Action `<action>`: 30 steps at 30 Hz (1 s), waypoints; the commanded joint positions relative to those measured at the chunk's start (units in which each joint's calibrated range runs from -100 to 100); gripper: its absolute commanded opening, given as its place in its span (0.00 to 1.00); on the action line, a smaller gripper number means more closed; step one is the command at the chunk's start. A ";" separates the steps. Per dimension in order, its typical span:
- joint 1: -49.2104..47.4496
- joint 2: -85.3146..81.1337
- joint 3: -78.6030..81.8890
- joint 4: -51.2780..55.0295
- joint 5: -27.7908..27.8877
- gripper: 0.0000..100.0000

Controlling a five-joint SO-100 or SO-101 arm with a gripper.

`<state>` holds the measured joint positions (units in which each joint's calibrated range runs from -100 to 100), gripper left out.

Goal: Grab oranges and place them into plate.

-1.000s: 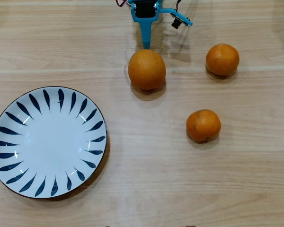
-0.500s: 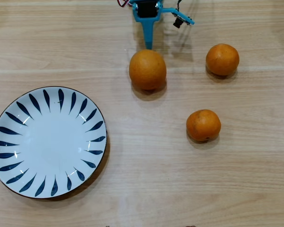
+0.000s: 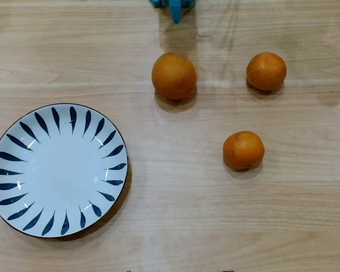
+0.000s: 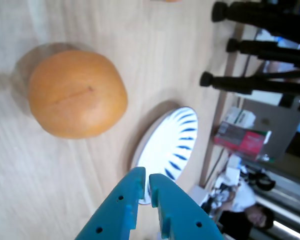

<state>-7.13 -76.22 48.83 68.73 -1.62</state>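
Here we start with the pale wooden table (image 3: 175, 226), which fills the overhead view. Next in size is the round white ceramic plate with dark blue leaf strokes round its rim (image 3: 56, 170); it lies well apart from our blue two-finger gripper (image 4: 146, 179) and holds nothing. In the wrist view the same plate (image 4: 172, 145) shows just past the fingertips, tilted by the camera's angle. The large round orange with dimpled skin (image 3: 174, 75) sits nearest the gripper, a short way in front of it in the overhead view, with bare wood between the two; in the wrist view this orange (image 4: 77, 93) lies off to the left of the fingertips, not between them. The smaller orange at the upper right of the overhead view (image 3: 266, 71) rests farther from the gripper, off to its side. The other small orange (image 3: 243, 150) lies farther still, beyond the large one and to the right in that view. Only the tip of the gripper (image 3: 175, 11) shows at the top edge of the overhead view. Its two blue fingers (image 4: 122, 205) are pressed together with the slimmest slit between them, clasping nothing.
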 commanded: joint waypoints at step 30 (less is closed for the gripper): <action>-1.82 48.58 -45.25 18.55 -14.27 0.03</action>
<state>-9.08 -27.72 6.33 87.25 -6.78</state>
